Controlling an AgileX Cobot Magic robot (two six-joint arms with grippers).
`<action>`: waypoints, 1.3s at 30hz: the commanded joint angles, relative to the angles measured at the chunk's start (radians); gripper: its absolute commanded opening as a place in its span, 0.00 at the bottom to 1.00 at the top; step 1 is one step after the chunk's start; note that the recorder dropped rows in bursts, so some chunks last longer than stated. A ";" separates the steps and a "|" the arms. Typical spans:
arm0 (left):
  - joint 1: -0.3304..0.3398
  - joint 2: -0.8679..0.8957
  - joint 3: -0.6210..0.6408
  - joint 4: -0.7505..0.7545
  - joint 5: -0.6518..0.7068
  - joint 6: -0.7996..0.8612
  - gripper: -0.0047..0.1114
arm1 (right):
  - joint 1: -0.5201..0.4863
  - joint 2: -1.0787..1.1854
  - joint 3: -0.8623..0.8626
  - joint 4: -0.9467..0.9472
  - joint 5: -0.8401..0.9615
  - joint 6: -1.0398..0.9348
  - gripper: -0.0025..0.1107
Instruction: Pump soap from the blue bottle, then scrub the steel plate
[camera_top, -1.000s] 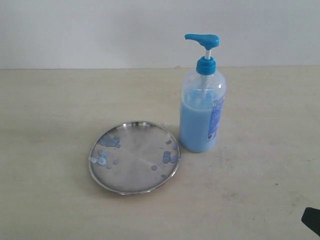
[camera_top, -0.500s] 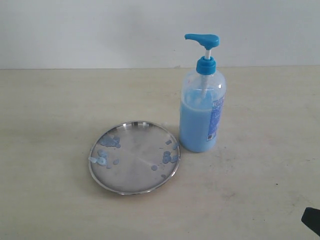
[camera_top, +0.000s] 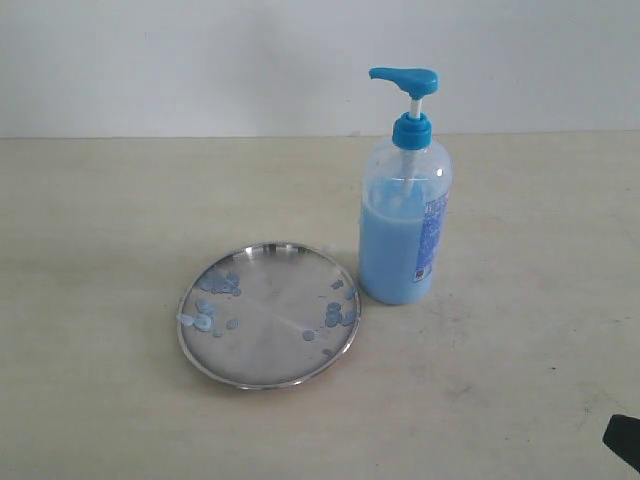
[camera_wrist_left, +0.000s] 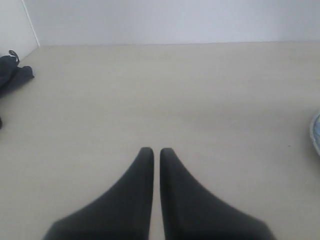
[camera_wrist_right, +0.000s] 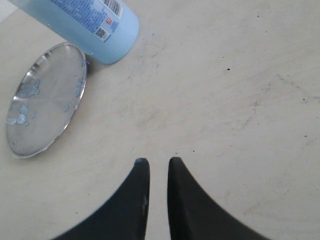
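- blue bottle (camera_top: 400, 240) stands upright mid worktop (camera_top: 100, 220); steel plate (camera_top: 265, 345) lies just beside it, left and nearer
- bare worktop surrounds both
- left pincer (camera_wrist_left: 156, 152) and right pincer (camera_wrist_right: 157, 162) are clenched, empty

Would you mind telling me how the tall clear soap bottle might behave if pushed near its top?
The tall clear plastic bottle stands narrow with a high blue pump head, so a sideways push there would probably tip it. The light blue soap fills over half, so it is likely heavy and steadier pushed low.
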 joint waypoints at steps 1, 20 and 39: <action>-0.016 -0.003 0.003 -0.050 -0.022 -0.013 0.08 | -0.001 0.004 -0.001 -0.008 -0.010 -0.009 0.04; -0.061 -0.003 0.003 -0.048 -0.024 -0.010 0.08 | -0.001 0.004 -0.001 -0.008 -0.010 -0.009 0.04; -0.061 -0.003 0.003 -0.048 -0.039 -0.010 0.08 | -0.177 -0.402 -0.001 -0.082 -0.431 -0.509 0.04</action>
